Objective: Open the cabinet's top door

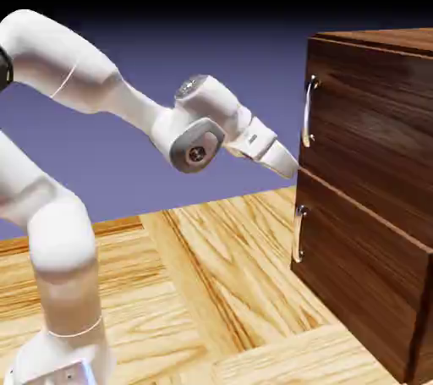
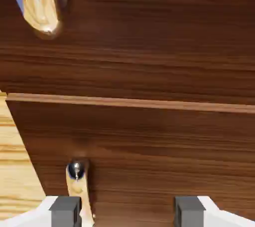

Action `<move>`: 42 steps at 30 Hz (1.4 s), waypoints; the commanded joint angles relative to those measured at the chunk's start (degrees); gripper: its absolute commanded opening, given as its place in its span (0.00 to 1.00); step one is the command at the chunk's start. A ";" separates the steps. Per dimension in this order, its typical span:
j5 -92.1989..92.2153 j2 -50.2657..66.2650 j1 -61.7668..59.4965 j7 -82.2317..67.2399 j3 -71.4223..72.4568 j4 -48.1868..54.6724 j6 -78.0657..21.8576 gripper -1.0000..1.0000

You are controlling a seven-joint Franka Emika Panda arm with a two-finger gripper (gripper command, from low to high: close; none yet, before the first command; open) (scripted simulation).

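**Gripper open, short of the top door handle**

Cabinet (image 1: 372, 197) stands at the right of the exterior view, its front edge over the light wood floor (image 1: 211, 282). Top door (image 1: 372, 125) is shut, flush with the panel below; a thin seam divides the two. Its handle (image 1: 309, 111) runs upright along the door's left edge, bowed out from the wood so a finger can pass behind it. Lower handle (image 1: 298, 233) sits directly beneath, same shape, on the lower door (image 1: 364, 282).

My gripper (image 1: 290, 165) points at the cabinet and slightly downward, tips at about the height of the seam, just beside the cabinet's front corner and below the bottom end of the top handle. I cannot tell from the side whether it touches the wood; nothing is held.

Hand view: both fingertips (image 2: 65, 210) show at the bottom edge with a wide gap between them and wood grain and the end of a handle in that gap. So the gripper is open, ready to straddle a bar. The seam crosses the middle of this view. One handle (image 2: 78, 191) ends close by the left fingertip; another handle (image 2: 41, 4) is at the upper left corner. I cannot say with certainty which is the top one, as this view rolls with the wrist.

Judgement: approach not finished. Gripper needs to rise and line up so the top bar falls between the fingers. Risk: closing on the lower handle instead.
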 commanded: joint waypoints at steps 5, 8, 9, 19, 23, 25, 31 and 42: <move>11.70 10.39 8.54 9.51 -8.80 1.12 -2.78 0.50; 18.72 16.62 13.66 15.22 -14.07 1.79 -4.44 0.50; 21.06 18.69 15.36 17.12 -15.83 2.01 -4.99 0.50; 44.46 39.46 32.43 36.14 -33.42 4.24 -10.54 0.50; 53.82 47.77 39.26 43.75 -40.45 5.14 -12.76 0.50; 58.49 51.92 42.68 47.55 -43.97 5.58 -13.87 0.50; 72.53 64.38 52.92 58.97 -54.52 6.92 -17.20 0.50; 98.27 87.23 71.69 79.89 -73.86 9.38 -23.31 0.50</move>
